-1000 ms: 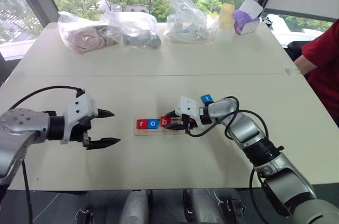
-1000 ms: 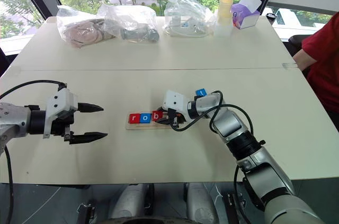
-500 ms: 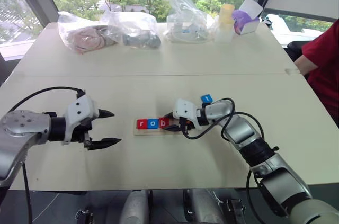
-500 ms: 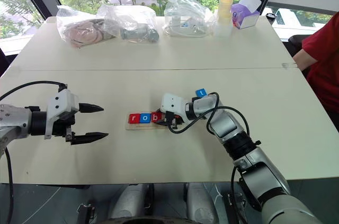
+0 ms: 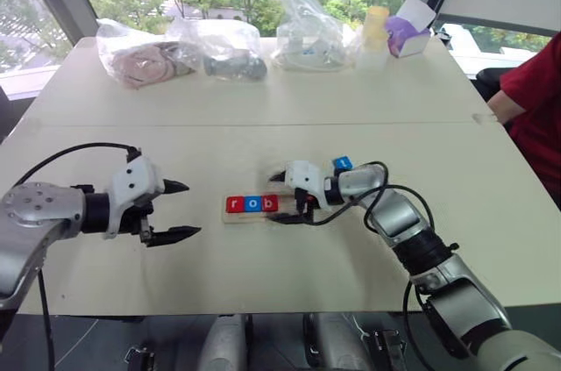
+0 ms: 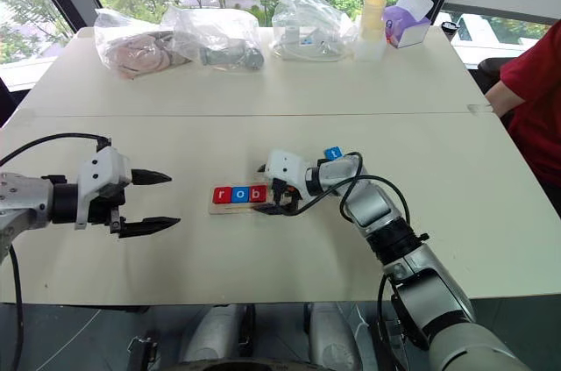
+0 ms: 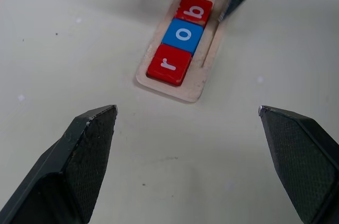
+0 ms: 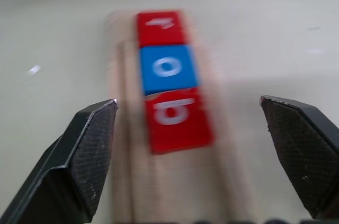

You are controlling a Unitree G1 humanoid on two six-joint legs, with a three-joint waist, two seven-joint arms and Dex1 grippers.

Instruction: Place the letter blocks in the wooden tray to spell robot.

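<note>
The wooden tray (image 5: 254,213), a long shallow frame of pale wood, is lying near the middle of the table (image 5: 263,117), its long axis running side to side. Three glossy flat square letter blocks are sitting in its left end: red r (image 7: 169,64), blue o (image 7: 183,35), red b (image 7: 194,10). A blue t block (image 5: 342,163) is resting just behind. The right gripper (image 5: 282,197) is hovering released over the tray; the left gripper (image 5: 180,210) is hanging released, well apart.
</note>
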